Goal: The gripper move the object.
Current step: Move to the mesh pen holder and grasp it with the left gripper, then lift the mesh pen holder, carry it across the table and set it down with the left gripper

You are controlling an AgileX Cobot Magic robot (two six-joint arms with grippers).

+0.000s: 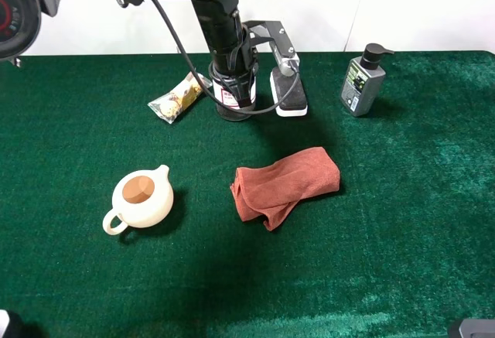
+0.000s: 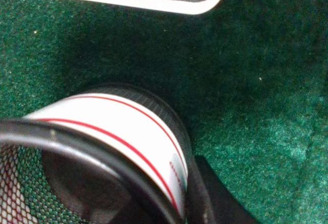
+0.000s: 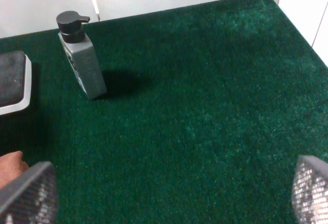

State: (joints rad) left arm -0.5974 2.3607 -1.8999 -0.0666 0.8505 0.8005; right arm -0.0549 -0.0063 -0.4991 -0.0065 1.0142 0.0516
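Note:
The black wire-mesh pen cup (image 1: pixel 237 98) with a white, red-printed label stands on the green cloth at the back, left of centre. My left gripper (image 1: pixel 232 81) comes down onto it from above and grips its rim. In the left wrist view the cup (image 2: pixel 118 131) fills the lower left of the frame, and a black finger (image 2: pixel 218 201) presses against the outside of its wall. The other finger is hidden, apparently inside the cup. My right gripper (image 3: pixel 169 198) is open and empty, hovering over bare cloth near the front right.
A cream teapot (image 1: pixel 143 200) sits at the front left and a rust-red cloth (image 1: pixel 285 184) in the middle. A grey pump bottle (image 1: pixel 362 84) stands at the back right. A white-and-black pad (image 1: pixel 288 92) and a snack packet (image 1: pixel 177 98) flank the cup.

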